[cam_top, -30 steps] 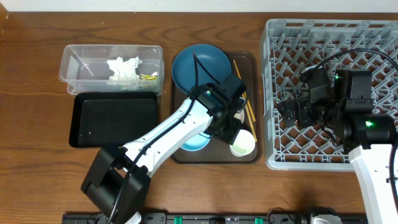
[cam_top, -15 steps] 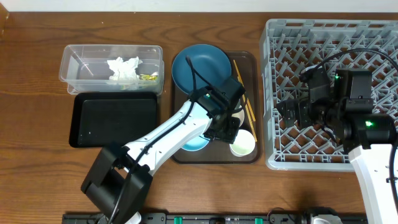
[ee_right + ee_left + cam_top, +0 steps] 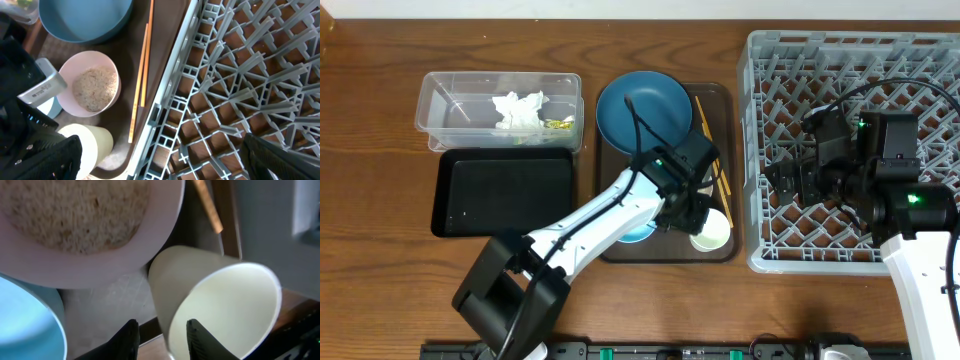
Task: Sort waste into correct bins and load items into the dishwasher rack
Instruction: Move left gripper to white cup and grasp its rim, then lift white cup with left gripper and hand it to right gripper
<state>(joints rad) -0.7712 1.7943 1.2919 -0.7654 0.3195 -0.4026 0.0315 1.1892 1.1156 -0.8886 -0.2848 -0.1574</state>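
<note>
Black fingers of the left gripper stand apart, straddling the rim of the small white paper cup. One tip is outside the wall and the other seems to sit just inside the mouth, though the close view is too blurred to say whether either pad touches. The cup stands upright at the near right corner of the brown rectangular serving tray, so taking it by the rim looks like the only ready hold. Just behind it is the cream round bowl, which holds rice, and left of it is the light-blue round bowl. The thin wooden chopsticks lie along the tray's right side, and the large dark-blue round plate sits at the far end. Over the left part of the grey plastic lattice dishwasher rack, the right gripper hovers empty with its fingers spread wide, probably waiting to receive or place dishes. The crumpled white tissue and the small yellow wrapper already lie in the clear rectangular plastic tub, far left.
</note>
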